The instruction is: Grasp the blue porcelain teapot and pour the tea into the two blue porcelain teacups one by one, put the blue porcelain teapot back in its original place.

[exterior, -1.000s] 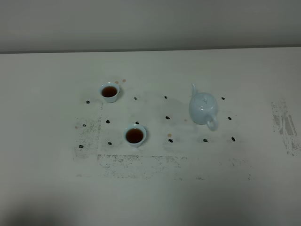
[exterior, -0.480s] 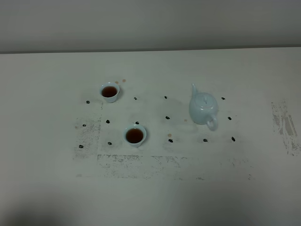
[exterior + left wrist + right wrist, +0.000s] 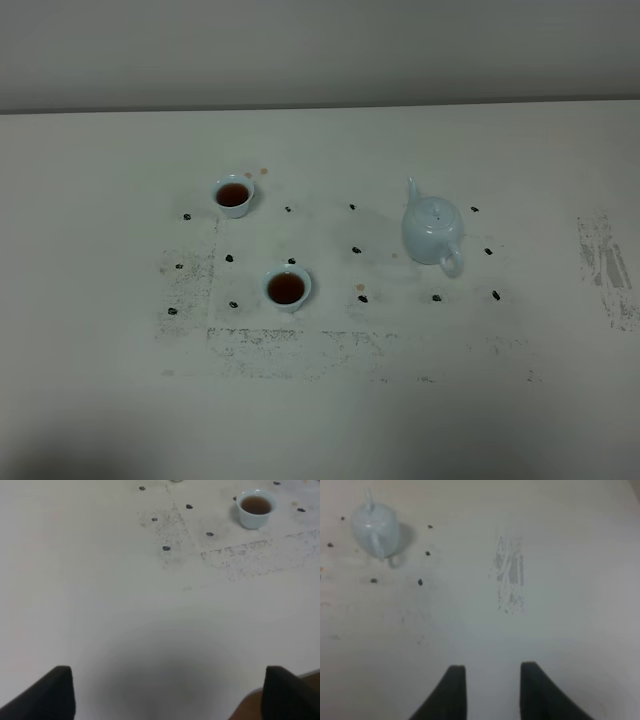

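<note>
My right hand [image 3: 491,687] is partly open, holding nothing. The teapot [image 3: 432,230] looks smooth, slippery, breakable; I'd grab its handle [image 3: 451,263].

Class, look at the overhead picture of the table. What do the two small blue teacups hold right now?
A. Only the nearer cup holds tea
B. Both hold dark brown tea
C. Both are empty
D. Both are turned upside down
B: the farther teacup and the nearer teacup each stand upright with dark brown liquid inside, while the blue porcelain teapot stands apart to their right.
</note>
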Controlling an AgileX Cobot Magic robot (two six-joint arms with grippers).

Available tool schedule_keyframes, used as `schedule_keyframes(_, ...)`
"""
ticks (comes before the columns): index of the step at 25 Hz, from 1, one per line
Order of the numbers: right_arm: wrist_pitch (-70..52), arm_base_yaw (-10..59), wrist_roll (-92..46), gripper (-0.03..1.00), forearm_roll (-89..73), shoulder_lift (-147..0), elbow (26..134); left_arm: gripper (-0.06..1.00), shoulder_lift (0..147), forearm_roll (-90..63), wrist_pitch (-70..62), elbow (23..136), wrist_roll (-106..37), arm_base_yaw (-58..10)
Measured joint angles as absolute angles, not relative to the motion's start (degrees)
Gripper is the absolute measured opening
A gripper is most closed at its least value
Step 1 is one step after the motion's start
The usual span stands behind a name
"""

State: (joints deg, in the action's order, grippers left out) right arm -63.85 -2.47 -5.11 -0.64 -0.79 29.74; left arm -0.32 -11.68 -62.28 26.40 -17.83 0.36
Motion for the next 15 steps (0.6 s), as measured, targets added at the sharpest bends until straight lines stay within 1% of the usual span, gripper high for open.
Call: schedule_keyframes(15,-63.85,-2.47,-5.15,0.25,-0.69,-0.79,29.68,0.72,-0.32,-11.68,-62.28,26.4,-17.83,0.36)
